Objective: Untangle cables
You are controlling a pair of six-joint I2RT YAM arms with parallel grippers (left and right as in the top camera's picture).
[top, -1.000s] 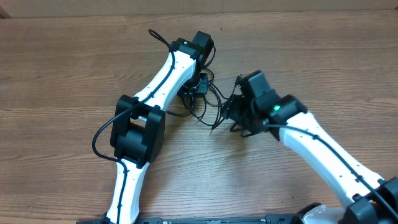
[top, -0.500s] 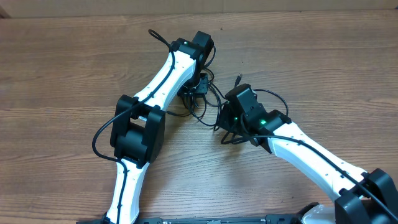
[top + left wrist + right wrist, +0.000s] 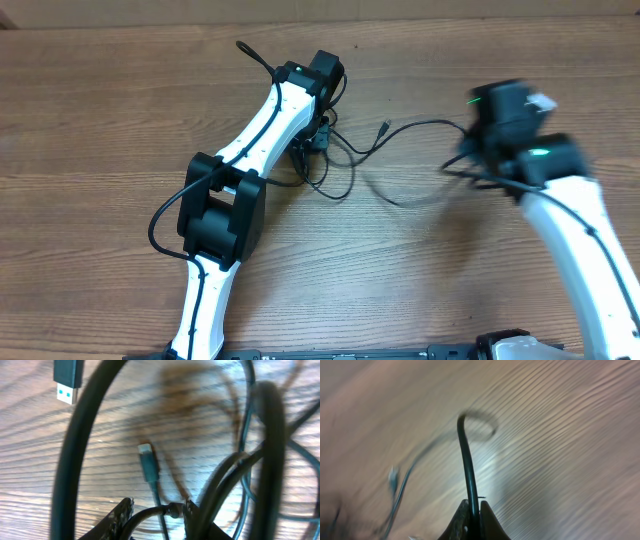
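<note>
Pinching one thin black strand (image 3: 466, 455) hard between closed jaws, the right gripper (image 3: 474, 510) sits well to the right of the tangle (image 3: 325, 165), and the wrist view shows the cord running straight up out of the fingertips before curling over the wooden table (image 3: 100, 100). At the tangle itself, the left gripper (image 3: 156, 510) is clamped partway around a few cords of the knot, pinning it in place, with loops crowding all round its fingers. From overhead, the strand arcs out of the tangle towards the right gripper, sagging on the wood rather than drawn tight, and a small plug (image 3: 384, 127) lies just to the right of the tangle on a neighbouring cord. The step in hand looks like drawing this one strand clear while the knot is anchored. To do it well, pull low and level away from the tangle so the cord slides through the loops instead of lifting them. Watch that plug, which could catch on a crossing loop. Let the left grip hold firm; if the whole tangle starts to drag, ease off and try a different angle. The right arm is blurred overhead, so exactly where it grips the cord is hard to read there.
</note>
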